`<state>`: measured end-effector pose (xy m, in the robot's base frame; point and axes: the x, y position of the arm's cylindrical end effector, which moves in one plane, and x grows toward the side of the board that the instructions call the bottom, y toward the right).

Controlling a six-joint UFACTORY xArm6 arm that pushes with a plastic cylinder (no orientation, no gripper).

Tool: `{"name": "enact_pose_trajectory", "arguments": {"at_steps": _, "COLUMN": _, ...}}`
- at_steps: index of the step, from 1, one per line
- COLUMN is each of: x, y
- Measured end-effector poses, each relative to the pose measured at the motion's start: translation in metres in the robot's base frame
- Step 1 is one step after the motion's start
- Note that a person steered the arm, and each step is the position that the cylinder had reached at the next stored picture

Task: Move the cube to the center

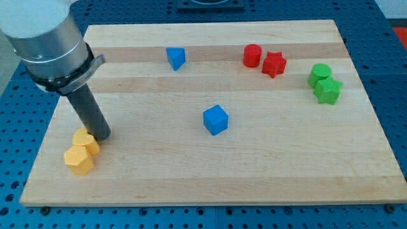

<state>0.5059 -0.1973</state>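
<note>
A blue cube (215, 119) sits near the middle of the wooden board (267, 172), slightly below centre. My tip (102, 135) rests on the board at the view's left, far to the left of the cube. It touches or nearly touches the upper of two yellow blocks (86, 140); the second yellow block (79, 159), hexagon-like, lies just below it.
A blue triangular block (176, 58) lies near the view's top, left of centre. A red cylinder (252, 55) and a red star-shaped block (274, 63) sit at the top right. A green cylinder (320, 74) and a green star-shaped block (329, 91) sit near the right edge.
</note>
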Motion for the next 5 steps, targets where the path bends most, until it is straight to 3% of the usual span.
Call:
{"name": "enact_pose_trajectory", "arguments": {"at_steps": 2, "x": 0.0, "y": 0.016}}
{"name": "enact_pose_trajectory", "arguments": {"at_steps": 5, "x": 0.02, "y": 0.139}}
